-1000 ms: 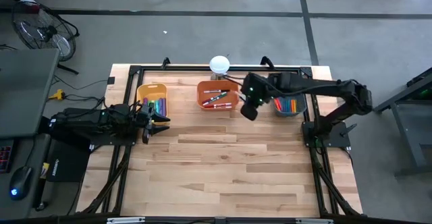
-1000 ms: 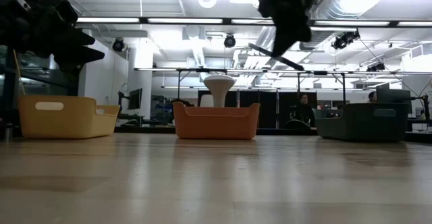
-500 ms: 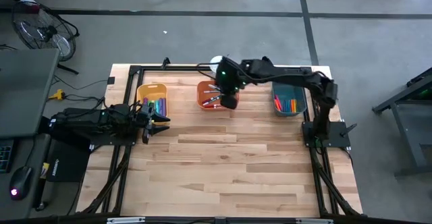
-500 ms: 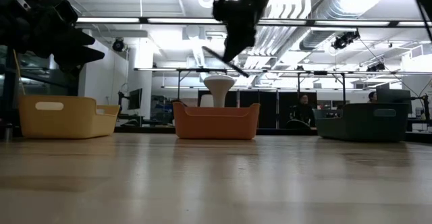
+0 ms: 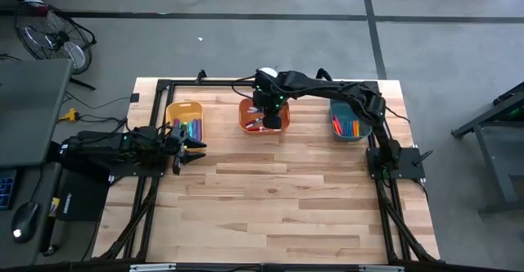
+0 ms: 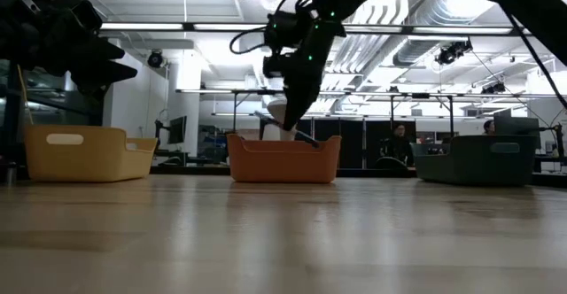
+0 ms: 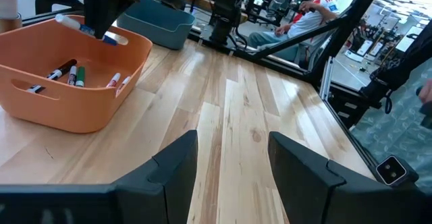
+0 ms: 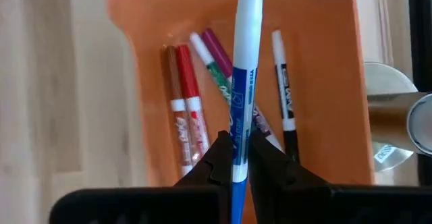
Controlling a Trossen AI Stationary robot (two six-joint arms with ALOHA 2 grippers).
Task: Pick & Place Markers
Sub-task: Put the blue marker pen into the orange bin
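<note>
— What is the right gripper (image 8: pixel 233 158) carrying?

— A blue marker (image 8: pixel 241 82): a slim stick with a white cap end and a blue body printed with white lettering. The two dark fingers are pinched tight on its lower part, and it stands out straight ahead of them.

— Where is it?

— Over the orange bin (image 5: pixel 250 116), the middle of three along the far edge of the table (image 5: pixel 278 198). From table height the marker slants down at the bin's rim, the arm reaching in from above.

— And inside that bin?

— More markers lie loose on the floor of it — two red-and-white ones (image 8: pixel 183 113) side by side, a white one with green print, a purple one, and a white one with a black end (image 8: pixel 283 109).

— The other bins?

— The yellow bin (image 5: pixel 175 111) at the left holds a colourful row of markers; the teal bin (image 5: pixel 336 124) at the right has several more, red and orange among them.

— The left gripper (image 7: pixel 233 153)?

— Waiting just beside the yellow bin, fingers spread apart, holding nothing.
</note>
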